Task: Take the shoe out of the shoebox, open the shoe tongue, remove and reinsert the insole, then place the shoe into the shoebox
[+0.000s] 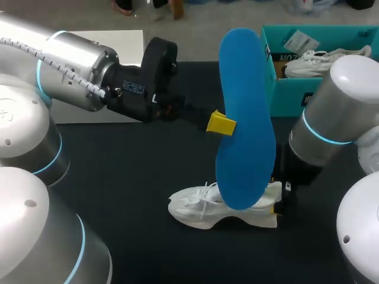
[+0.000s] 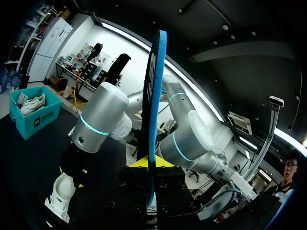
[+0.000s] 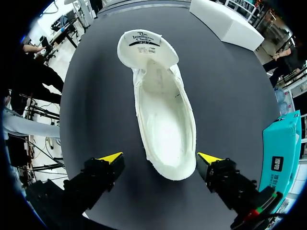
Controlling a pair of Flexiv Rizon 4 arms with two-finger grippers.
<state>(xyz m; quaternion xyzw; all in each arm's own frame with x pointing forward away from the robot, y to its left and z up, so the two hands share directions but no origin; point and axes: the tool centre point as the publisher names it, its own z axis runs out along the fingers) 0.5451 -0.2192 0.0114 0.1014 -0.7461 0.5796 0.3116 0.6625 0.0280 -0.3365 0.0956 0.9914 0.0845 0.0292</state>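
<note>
Insole point(image 1: 246, 118) upright, long axis vertical, clamped by left gripper point(image 1: 220, 123). Shoe point(image 1: 219, 208) beneath, toe leftward. Right gripper point(image 3: 160, 157) spread wide astride heel, holding nothing. Box point(image 1: 296, 89) behind.

**Insole point(image 1: 246, 118) out of the shoe point(image 1: 207, 210); shoebox point(image 1: 290, 89) at far right.**
The blue insole stood on end above the shoe, clamped at mid-length by the left gripper point(image 1: 220, 123). The white shoe rested on its sole near the table's middle, toe pointing left, tongue point(image 3: 147, 45) folded forward, interior bare. The open teal shoebox held a second white shoe point(image 1: 320, 59).
</note>
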